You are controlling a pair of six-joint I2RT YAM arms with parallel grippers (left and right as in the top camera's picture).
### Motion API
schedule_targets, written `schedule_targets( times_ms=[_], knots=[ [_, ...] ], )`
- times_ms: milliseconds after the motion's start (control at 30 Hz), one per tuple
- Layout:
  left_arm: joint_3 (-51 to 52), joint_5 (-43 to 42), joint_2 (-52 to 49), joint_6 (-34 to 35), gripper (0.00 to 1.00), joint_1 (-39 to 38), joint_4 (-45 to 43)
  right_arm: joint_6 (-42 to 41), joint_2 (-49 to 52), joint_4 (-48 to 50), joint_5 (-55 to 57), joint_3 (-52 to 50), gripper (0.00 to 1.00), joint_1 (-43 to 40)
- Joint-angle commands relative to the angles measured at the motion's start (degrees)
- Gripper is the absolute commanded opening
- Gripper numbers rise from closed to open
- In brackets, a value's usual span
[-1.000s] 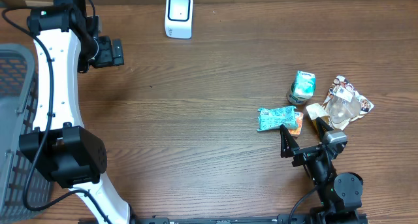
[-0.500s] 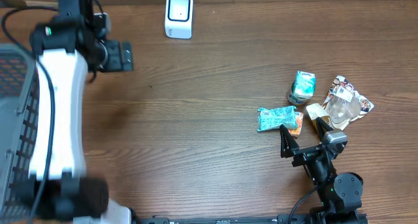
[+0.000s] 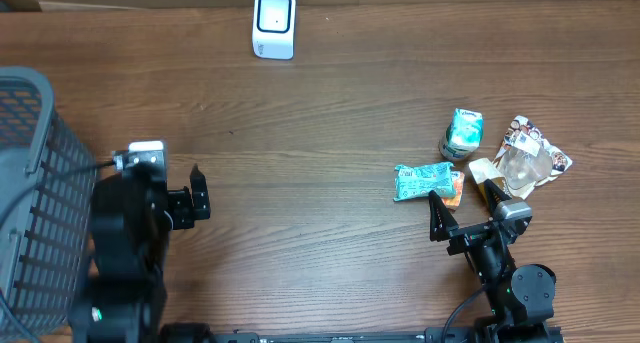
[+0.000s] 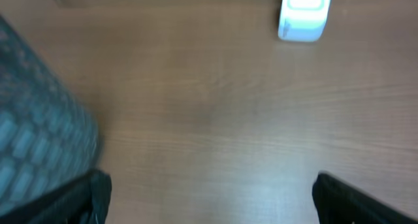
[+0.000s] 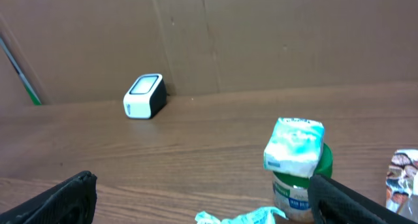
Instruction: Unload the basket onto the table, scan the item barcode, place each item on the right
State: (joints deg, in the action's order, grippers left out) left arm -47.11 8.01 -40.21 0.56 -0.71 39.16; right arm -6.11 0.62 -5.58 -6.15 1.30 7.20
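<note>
Teal packet [image 3: 424, 181] looks light, crinkly; pinch its middle. Your left fingers [image 3: 199, 188] and right fingers [image 3: 437, 218] gape empty.

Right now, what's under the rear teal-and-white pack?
A green container with a printed label. The teal-and-white pack rests on it and covers part of its top, so the green lid can only partly be seen.
</note>
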Motion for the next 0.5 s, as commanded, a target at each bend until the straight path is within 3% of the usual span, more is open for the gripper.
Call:
schedule_targets(
  times_ms=[0, 200, 467],
  knots=[
    [12.7, 1.3, 10.0, -2.3, 1.0, 0.3, -13.8, 0.2, -0.5, 0.2, -0.1, -0.2, 1.0, -0.2],
    [32.4, 1.2, 22.9, -2.4, 1.0, 0.3, -33.6, 0.2, -0.5, 0.2, -0.1, -0.2, 1.0, -0.2],
    [45.5, 1.1, 34.5, -10.1, 1.0, 0.3, -41.1, 0.2, -0.5, 0.2, -0.1, -0.2, 1.0, -0.2]
  ],
)
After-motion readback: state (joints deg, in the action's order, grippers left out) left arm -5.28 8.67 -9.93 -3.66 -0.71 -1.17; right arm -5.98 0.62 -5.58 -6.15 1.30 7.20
